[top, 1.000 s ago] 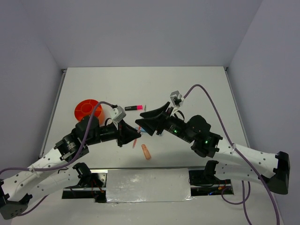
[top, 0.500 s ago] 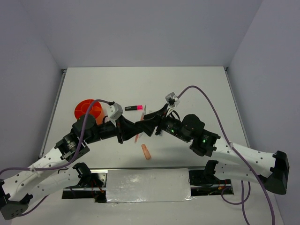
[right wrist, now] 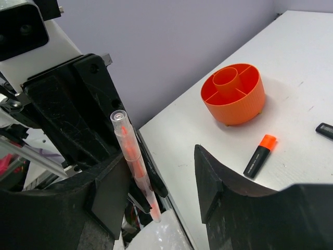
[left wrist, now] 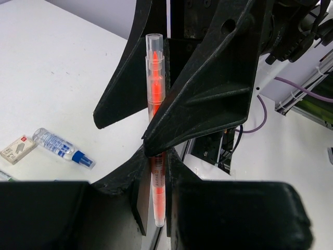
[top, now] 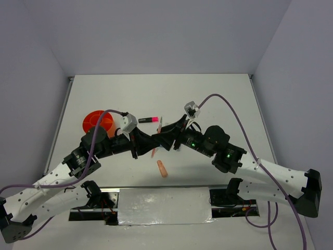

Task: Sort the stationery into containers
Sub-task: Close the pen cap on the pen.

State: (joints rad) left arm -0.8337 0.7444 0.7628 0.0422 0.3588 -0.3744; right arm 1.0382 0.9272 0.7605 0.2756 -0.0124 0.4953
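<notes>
Left wrist: left gripper (left wrist: 156, 179) pinches a clear-barrelled orange pen (left wrist: 155, 78); right gripper (right wrist: 156, 179) gapes around it.

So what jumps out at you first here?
The two hands close together over the table: the left hand pinches a thin orange pen in the air, and the right hand stands open around it. Next, the round orange tub on the table's left side.

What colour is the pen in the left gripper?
The pen is clear with an orange core; best in left wrist view.
</notes>
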